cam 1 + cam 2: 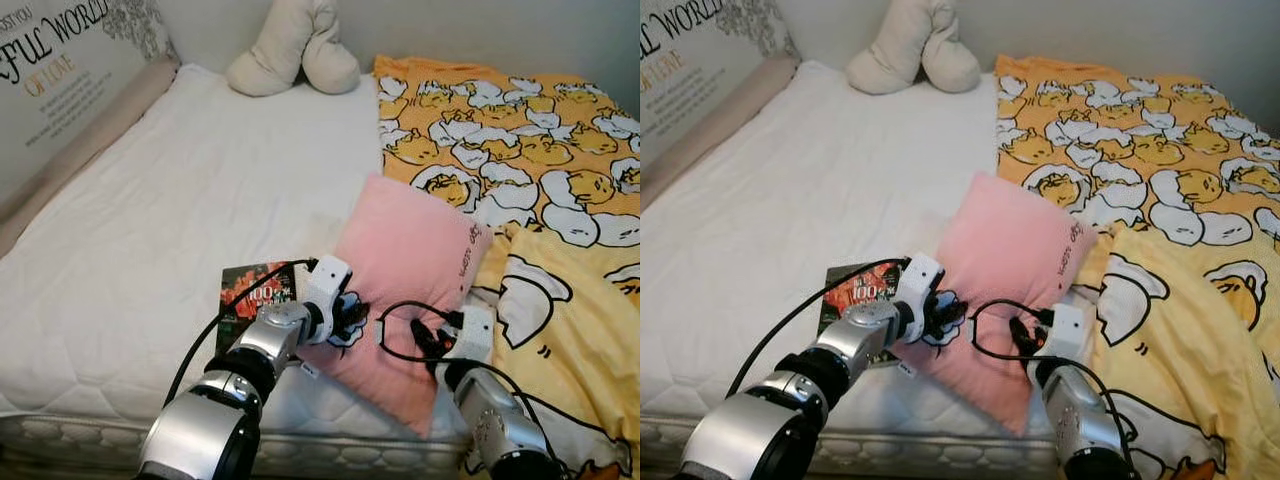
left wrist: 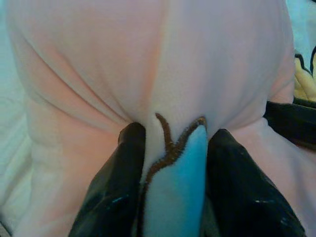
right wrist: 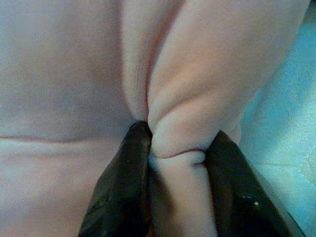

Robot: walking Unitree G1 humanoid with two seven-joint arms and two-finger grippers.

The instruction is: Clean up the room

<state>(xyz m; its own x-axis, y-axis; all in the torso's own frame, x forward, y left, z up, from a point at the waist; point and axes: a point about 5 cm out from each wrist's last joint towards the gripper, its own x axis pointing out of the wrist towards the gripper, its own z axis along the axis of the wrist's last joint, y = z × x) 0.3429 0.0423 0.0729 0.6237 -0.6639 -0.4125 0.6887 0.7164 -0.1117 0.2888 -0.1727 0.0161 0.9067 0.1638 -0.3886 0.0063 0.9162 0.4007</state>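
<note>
The pink pillow (image 1: pixel 410 270) lay at the foot edge of the bed, straddling the white mattress (image 1: pixel 170 210) and the yellow duck-print blanket (image 1: pixel 540 160). The left gripper (image 1: pixel 347 318) had its fingers pinched on the pillow's upper face at about 8 o'clock, clamped on a fold that carried a blue stitched patch (image 2: pixel 175 182). The right gripper (image 1: pixel 428 343) was squeezed on a bunched ridge of pink fabric at roughly 5 o'clock on the pillow.

A small book or card (image 1: pixel 252 292) with a red cover lay flat on the mattress just at 9 o'clock of the left gripper, partly beneath that wrist. A cream plush toy (image 1: pixel 292 50) sat far off at 12 o'clock by the wall.

Both holds took only thin pinches of soft cover, so a lift could probably let the fabric slide out, one side first, and the pillow would swing or drop. The left arm's loose cable might also drag the book off the edge.
</note>
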